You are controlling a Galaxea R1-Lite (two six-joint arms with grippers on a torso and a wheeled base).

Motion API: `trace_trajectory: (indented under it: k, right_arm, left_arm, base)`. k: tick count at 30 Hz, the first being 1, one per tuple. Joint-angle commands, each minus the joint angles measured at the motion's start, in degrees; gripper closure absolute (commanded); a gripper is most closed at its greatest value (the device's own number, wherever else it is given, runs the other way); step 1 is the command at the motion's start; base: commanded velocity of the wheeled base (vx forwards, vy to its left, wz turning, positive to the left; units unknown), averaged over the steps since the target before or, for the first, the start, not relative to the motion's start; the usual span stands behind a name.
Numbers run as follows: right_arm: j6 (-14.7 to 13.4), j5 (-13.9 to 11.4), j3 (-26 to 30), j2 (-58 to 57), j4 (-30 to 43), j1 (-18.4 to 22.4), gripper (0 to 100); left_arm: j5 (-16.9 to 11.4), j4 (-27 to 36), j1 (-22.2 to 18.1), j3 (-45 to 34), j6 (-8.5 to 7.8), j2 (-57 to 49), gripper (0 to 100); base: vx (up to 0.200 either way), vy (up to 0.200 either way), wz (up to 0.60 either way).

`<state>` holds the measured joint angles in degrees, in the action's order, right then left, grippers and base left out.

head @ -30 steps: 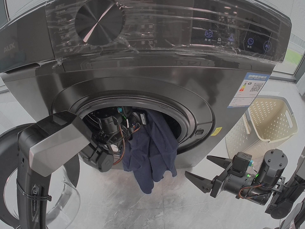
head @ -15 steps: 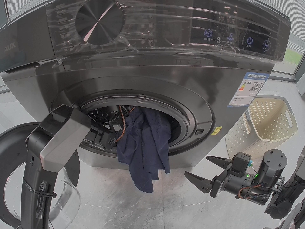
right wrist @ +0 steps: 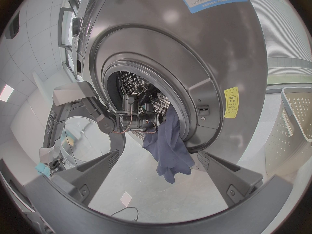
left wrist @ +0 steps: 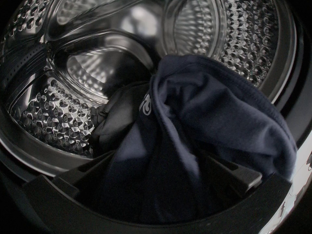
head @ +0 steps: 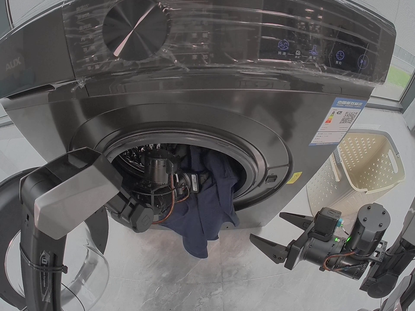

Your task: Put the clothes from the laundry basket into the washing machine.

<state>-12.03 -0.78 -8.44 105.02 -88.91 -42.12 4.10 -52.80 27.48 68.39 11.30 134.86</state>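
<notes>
Robot's left gripper [left wrist: 156, 161] sits in the mouth of the dark grey front-loading washing machine [head: 242, 109], fingers [left wrist: 234, 173] spread wide and released, w/ a navy blue cotton garment [head: 203, 221] bunched between them. Upper part of the garment lies over the door rim into the perforated steel drum [left wrist: 97, 65]; the rest hangs outside down the front, hem just above the pale grey floor [head: 216, 277]. A darker cloth bundle [left wrist: 117, 117] lies inside the drum, just behind the navy one. Round glass door [head: 86, 273] stands open at left. Right gripper [head: 268, 226] hovers low at right, well apart from the opening, fingers released, holding nothing. Cream perforated plastic laundry basket [head: 367, 165] stands beside the machine on the right.
</notes>
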Motion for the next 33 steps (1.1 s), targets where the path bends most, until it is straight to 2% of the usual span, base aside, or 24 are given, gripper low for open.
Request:
trace_trajectory:
  k: [1,4,9,12,13,19,23,24,28,33]
  right_arm:
    - [0.0,0.1,0.0,0.1,0.0,-0.6,0]
    - [0.0,0.1,0.0,0.2,0.0,-0.6,0]
    - [0.0,0.1,-0.1,0.4,0.0,-0.7,0]
    - [0.0,0.0,-0.1,0.4,0.0,-0.6,0]
    - [0.0,0.1,-0.2,0.4,0.0,-0.6,0]
    - [0.0,0.1,-0.3,0.4,0.0,-0.6,0]
    - [0.0,0.0,-0.3,0.4,0.0,-0.6,0]
    - [0.0,0.0,-0.3,0.4,-0.1,-0.6,0]
    - [0.0,0.1,-0.2,0.4,0.0,-0.6,0]
    - [0.0,0.1,-0.2,0.6,0.0,-0.7,0]
  left_arm:
    - [-0.9,1.2,1.4,-3.2,-0.49,-1.5,100]
    - [-1.0,1.2,1.4,-2.2,-0.4,-0.7,100]
    - [0.5,0.9,0.7,6.1,0.48,1.7,100]
    - [4.0,0.1,-0.8,12.4,2.94,3.6,100]
    - [4.3,-0.6,-1.1,14.0,3.2,4.3,100]
    - [7.7,-3.1,-3.1,22.1,3.2,7.5,100]
    - [8.3,-3.5,-3.6,21.9,3.29,7.2,100]
    - [8.3,-3.5,-3.5,21.1,3.2,6.9,0]
    - [7.9,-2.8,-2.3,15.5,3.64,2.7,0]
    - [5.9,2.1,1.6,5.4,6.01,-6.3,0]
  base:
    - [0.0,0.0,0.0]
    - [0.0,0.0,0.0]
    - [0.0,0.0,0.0]
    - [0.0,0.0,0.0]
    - [0.0,0.0,0.0]
    - [0.0,0.0,0.0]
    - [0.0,0.0,0.0]
    - [0.0,0.0,0.0]
    - [0.0,0.0,0.0]
    - [0.0,0.0,0.0]
